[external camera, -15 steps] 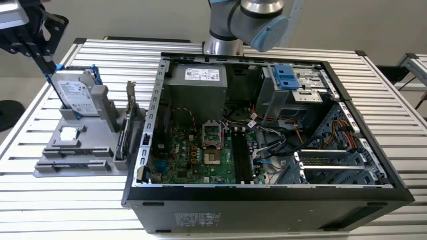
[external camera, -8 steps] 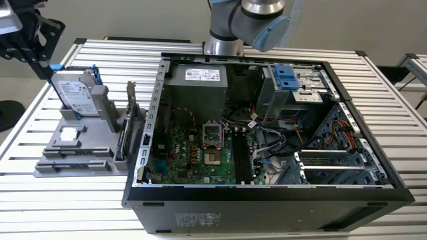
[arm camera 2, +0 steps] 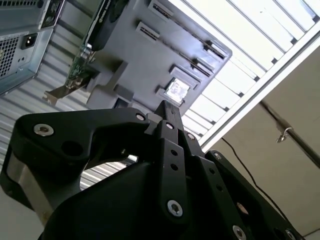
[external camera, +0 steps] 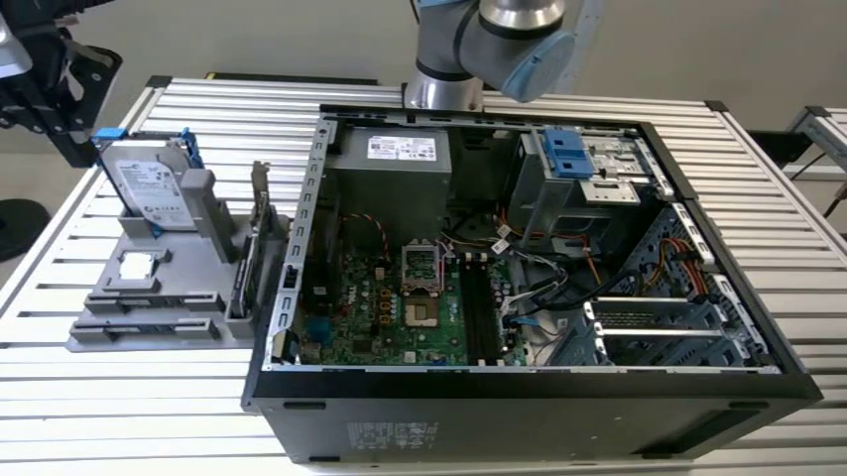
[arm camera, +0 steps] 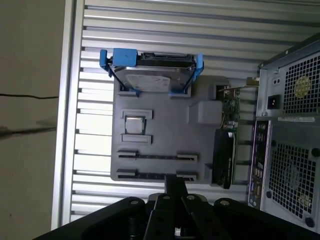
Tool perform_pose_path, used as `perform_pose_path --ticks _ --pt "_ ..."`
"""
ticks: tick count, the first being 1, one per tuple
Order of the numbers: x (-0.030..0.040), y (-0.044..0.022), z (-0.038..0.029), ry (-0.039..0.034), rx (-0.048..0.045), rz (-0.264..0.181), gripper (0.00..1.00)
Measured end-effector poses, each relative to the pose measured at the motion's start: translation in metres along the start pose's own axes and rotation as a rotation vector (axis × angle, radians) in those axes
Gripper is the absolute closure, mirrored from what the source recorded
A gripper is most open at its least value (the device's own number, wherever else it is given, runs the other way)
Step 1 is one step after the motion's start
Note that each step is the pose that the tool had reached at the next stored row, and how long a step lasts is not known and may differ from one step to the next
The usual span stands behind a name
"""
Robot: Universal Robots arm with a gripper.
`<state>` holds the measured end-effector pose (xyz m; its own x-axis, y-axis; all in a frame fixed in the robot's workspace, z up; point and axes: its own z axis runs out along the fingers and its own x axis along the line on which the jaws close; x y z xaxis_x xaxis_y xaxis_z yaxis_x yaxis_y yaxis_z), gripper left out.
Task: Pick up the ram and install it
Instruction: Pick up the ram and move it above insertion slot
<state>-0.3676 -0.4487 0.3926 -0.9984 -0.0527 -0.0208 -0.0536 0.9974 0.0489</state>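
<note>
The gripper point(arm camera: 176, 183), claw pinched narrow on nothing, hung above the grey holder point(arm camera: 165, 135) where the ram point(arm camera: 152, 175) lay slotted, at 9 o'clock from the computer case point(external camera: 530, 407) in the exterior view.

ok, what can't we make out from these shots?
- The ram in the grey fixture: in the first wrist view, the claw covers part of its length.
- The motherboard slots: in the exterior view, too small to tell whether they are empty.
- The arm: in the exterior view, cut off by the top edge.
</note>
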Motion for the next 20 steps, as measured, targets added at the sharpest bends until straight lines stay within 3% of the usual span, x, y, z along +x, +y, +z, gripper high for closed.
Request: perform_pose_path --ticks 11,20 --pt "0.0008 -0.0134 -0.0007 0.0001 0.0000 0.000 1.00" --pt "0.0011 -0.0189 -0.0010 0.0001 0.0001 0.000 1.00"
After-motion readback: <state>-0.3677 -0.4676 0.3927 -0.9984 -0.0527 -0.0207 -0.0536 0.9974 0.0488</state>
